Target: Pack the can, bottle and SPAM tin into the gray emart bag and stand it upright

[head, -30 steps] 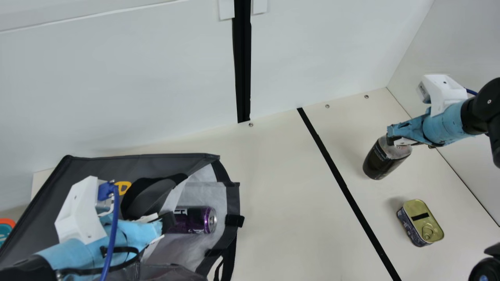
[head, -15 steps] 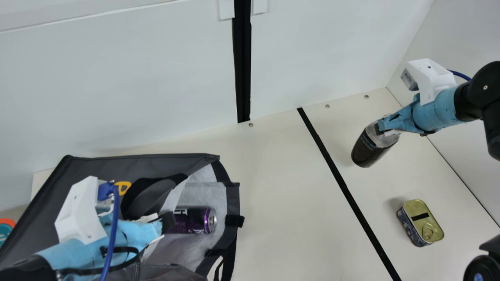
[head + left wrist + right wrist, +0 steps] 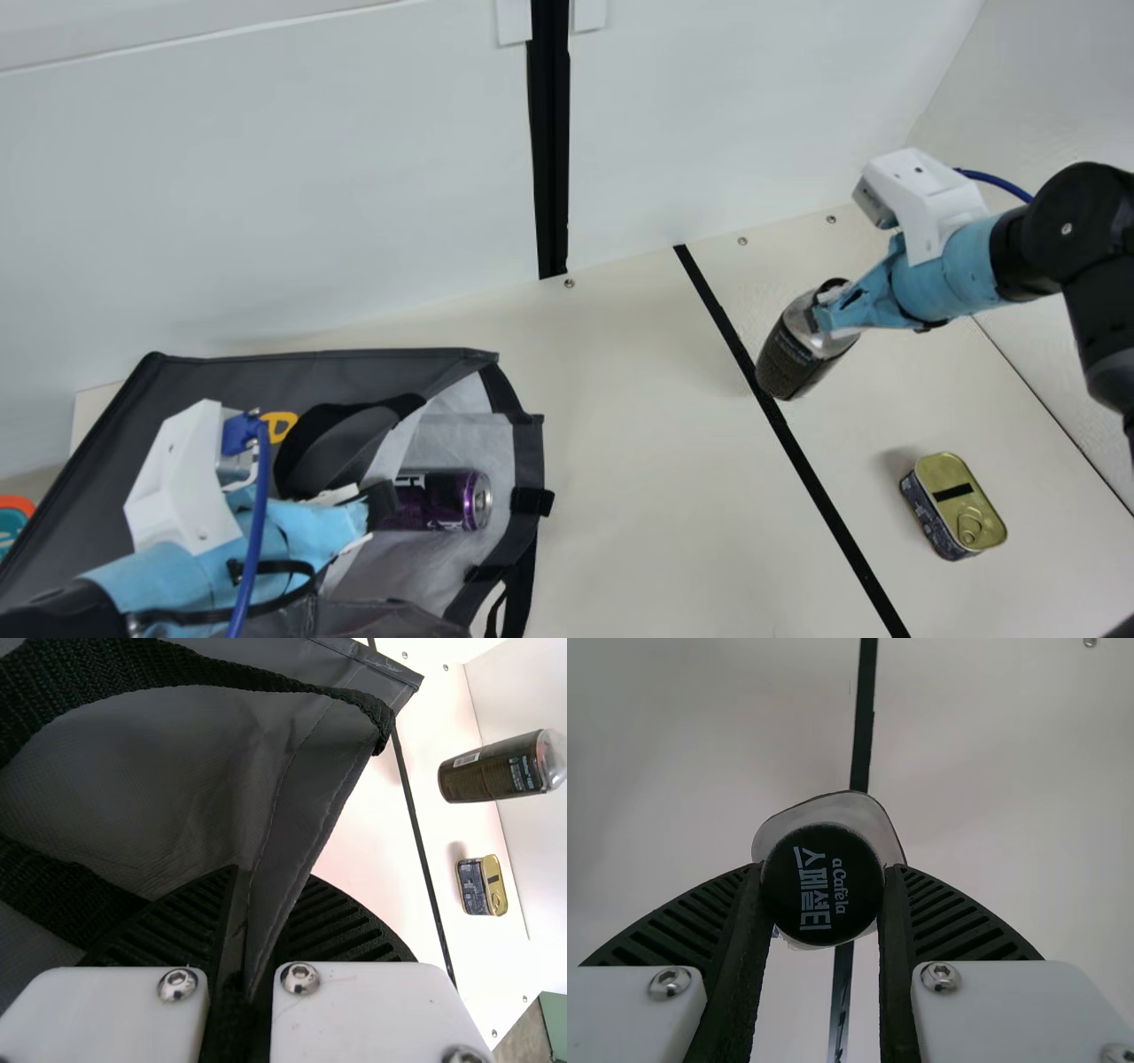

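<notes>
The cream desk (image 3: 638,461) carries the gray emart bag (image 3: 221,377), a purple can (image 3: 447,502) lying in its mouth, and the SPAM tin (image 3: 957,503) well apart. The left gripper's (image 3: 381,506) fingers pinch the bag's edge — the right gripper's (image 3: 826,321) clamp the tilted bottle (image 3: 793,359), black cap between them.

— Upright on the wall (image 3: 266,177), main view?
— Black strip (image 3: 551,159), white tabs (image 3: 514,21) flanking its upper part.
— Across the table (image 3: 656,399)?
— Black line (image 3: 802,452), oblique; small screws (image 3: 742,241) near the wall (far left: orange-and-teal object (image 3: 18,502), partly visible)
</notes>
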`<state>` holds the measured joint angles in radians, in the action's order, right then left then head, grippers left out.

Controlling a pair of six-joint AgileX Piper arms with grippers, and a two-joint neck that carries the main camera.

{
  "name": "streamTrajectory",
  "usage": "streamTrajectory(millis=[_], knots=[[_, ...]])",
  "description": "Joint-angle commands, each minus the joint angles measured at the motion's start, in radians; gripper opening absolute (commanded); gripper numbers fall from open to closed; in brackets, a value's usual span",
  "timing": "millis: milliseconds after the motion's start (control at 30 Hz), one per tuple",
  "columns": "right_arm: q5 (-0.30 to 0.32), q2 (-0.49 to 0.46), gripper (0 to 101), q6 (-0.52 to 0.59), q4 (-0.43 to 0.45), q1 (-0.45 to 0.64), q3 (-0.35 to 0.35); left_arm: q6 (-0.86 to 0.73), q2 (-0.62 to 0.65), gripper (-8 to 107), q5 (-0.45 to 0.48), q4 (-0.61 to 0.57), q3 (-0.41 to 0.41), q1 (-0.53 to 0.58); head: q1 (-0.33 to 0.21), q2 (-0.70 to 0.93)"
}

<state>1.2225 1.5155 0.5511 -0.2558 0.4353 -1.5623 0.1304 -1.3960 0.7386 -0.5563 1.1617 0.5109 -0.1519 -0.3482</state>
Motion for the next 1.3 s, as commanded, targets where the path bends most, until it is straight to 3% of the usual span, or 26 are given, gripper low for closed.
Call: streamTrajectory(millis=[0, 1267], knots=[[-0.002, -0.017, 0, -0.001, 0.006, -0.018, 0.014, 0.000, 0.000, -8, 0.000, 0.000, 0.000, 0.000, -0.023, -0.001], [-0.002, -0.261, 0, -0.011, -0.104, -0.366, 0.279, 0.000, 0.000, -8, 0.000, 0.000, 0.000, 0.000, -0.023, -0.001]])
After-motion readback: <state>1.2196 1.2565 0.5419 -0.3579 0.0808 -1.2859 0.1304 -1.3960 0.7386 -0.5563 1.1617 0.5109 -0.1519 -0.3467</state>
